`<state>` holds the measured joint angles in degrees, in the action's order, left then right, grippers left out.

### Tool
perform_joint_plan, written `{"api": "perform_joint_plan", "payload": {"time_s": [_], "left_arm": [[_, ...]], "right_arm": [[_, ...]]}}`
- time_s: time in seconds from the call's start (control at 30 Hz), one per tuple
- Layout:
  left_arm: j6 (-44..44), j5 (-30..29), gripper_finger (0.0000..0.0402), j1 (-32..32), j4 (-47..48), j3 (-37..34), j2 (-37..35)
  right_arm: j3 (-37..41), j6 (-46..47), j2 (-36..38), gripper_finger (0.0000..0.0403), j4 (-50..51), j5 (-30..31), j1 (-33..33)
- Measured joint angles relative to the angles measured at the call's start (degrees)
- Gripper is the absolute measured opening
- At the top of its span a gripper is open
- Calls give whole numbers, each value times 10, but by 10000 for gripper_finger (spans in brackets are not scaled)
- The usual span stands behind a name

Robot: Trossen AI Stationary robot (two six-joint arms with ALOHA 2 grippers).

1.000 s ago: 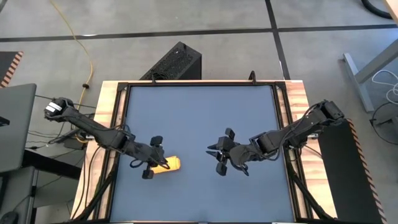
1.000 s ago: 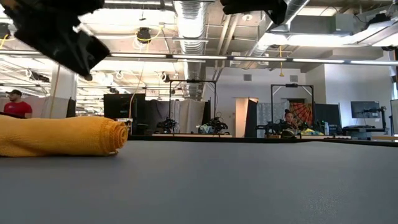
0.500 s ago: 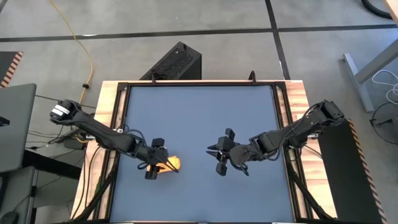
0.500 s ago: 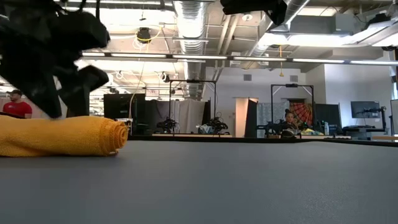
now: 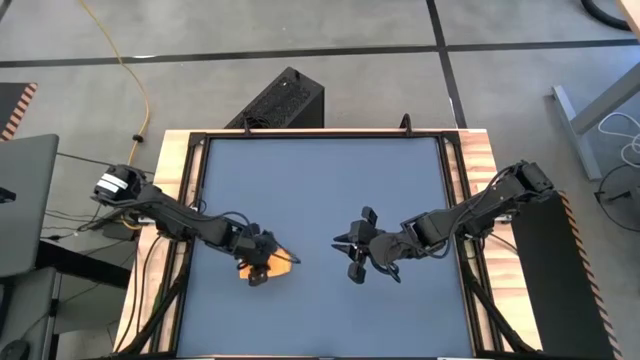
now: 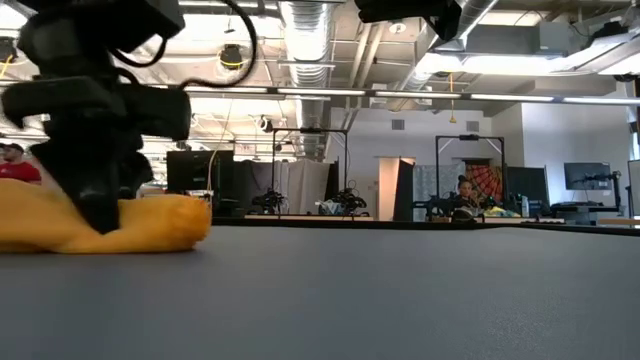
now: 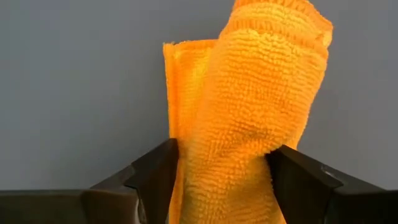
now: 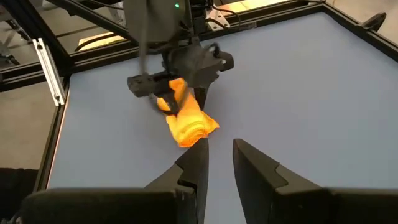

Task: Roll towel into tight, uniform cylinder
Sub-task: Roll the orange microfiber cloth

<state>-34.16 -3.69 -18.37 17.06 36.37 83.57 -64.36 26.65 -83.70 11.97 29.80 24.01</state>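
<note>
The yellow towel point(image 5: 277, 264) lies rolled up on the blue bench point(image 5: 320, 190), near the bench's left side and about midway between its front and back. The left gripper point(image 5: 258, 270) is down on the roll with one finger on each side, not yet closed on the cloth, so it is not yet holding the towel. I think it means to hold it this way to keep the roll from coming loose while it makes it tighter. The right gripper point(image 5: 352, 258) waits near the middle of the bench, to the right of the towel and not touching it. Its fingers are a little apart and hold nothing. The left wrist view shows what the high view cannot: the fluffy cloth point(image 7: 261, 112) bulges between the two dark fingers point(image 7: 152, 177), and a flat edge sticks out at one side, so the roll is not yet neat and even. The low view shows the towel point(image 6: 150, 222) as a low soft lump flat on the bench, with the left gripper point(image 6: 100, 210) pushing down into it. The right wrist view shows the roll's end point(image 8: 189, 124), where the layers curl, pointing toward the right gripper.
</note>
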Motion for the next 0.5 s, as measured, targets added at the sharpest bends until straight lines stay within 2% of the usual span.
{"api": "perform_joint_plan", "payload": {"time_s": [0.17,0.27,0.37,0.5], "left_arm": [[-134,-6,226,20,-1,1,15],[-232,-39,226,23,-4,0,13],[-391,-101,226,21,-5,-1,14],[-614,-149,226,15,-7,-1,18]], "right_arm": [[0,-2,0,98,0,0,3],[0,-11,0,98,2,0,10],[0,-16,0,98,11,0,22],[0,-17,0,98,15,0,42]]}}
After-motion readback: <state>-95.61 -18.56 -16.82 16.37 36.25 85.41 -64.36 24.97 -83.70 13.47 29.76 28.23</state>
